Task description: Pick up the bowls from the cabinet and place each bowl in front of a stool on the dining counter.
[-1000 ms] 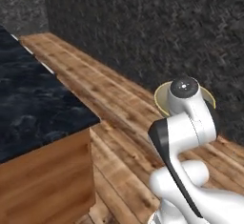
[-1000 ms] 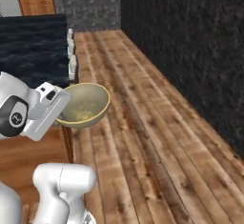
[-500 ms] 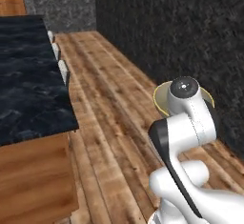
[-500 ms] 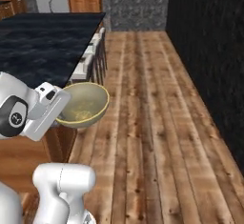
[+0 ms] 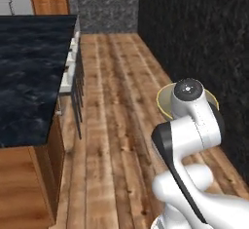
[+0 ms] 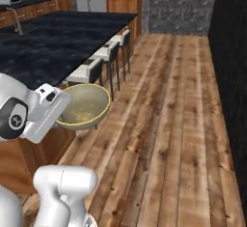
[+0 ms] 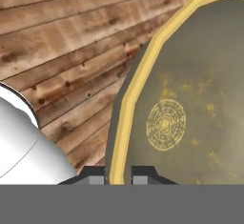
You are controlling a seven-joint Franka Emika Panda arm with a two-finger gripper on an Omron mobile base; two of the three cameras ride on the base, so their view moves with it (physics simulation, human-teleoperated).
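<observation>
My hand (image 7: 119, 175) stays pinched shut on the rim of the olive bowl (image 6: 83, 106), carried upright above the wooden floor (image 6: 169, 124). My base has turned, so the dark surface (image 5: 29, 77) and its stools (image 6: 103, 54) now line my left (a black wall (image 5: 204, 38) runs right), with a bare aisle between.

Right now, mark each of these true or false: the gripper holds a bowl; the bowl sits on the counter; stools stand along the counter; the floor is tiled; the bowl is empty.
1. The gripper holds a bowl: true, pinching its rim.
2. The bowl sits on the counter: false, it is carried in the air above the floor.
3. Stools stand along the counter: true.
4. The floor is tiled: false, it is wooden planks.
5. The bowl is empty: true.
</observation>
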